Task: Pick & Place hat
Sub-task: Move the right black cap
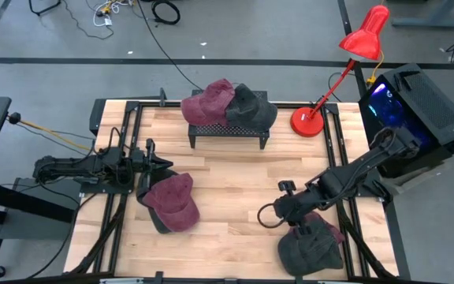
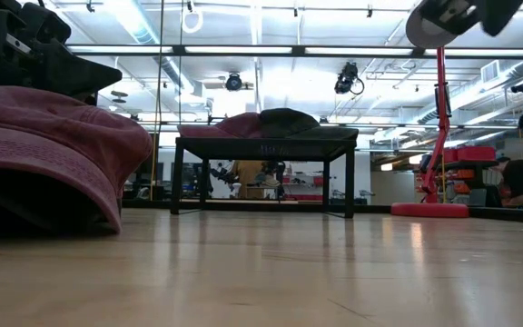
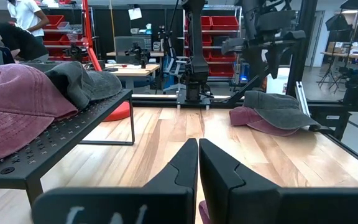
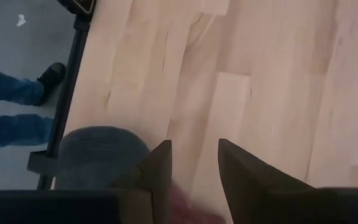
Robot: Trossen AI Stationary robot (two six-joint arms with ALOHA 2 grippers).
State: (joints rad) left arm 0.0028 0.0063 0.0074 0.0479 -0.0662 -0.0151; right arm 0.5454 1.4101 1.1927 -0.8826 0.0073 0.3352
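Observation:
A dark grey hat (image 1: 310, 251) lies on top of a maroon hat (image 1: 334, 230) at the table's near right; the left wrist view shows the grey one (image 3: 279, 109) too. My right gripper (image 1: 292, 214) hovers open above their left edge, slanting down, with nothing between its fingers (image 4: 194, 168). The grey hat's crown (image 4: 98, 155) shows just beside them. Another maroon hat (image 1: 172, 203) lies on the table at the left, just below my shut left gripper (image 1: 160, 166). A maroon hat (image 1: 209, 100) and a dark grey hat (image 1: 251, 104) rest on a black rack (image 1: 227, 130).
A red desk lamp (image 1: 310, 120) stands at the far right of the table, its head (image 1: 366, 33) out over the floor. A black case with blue lights (image 1: 416, 106) sits beyond the right edge. A person's legs (image 4: 5, 106) stand by the near edge. Bare wood lies in the middle (image 1: 235, 189).

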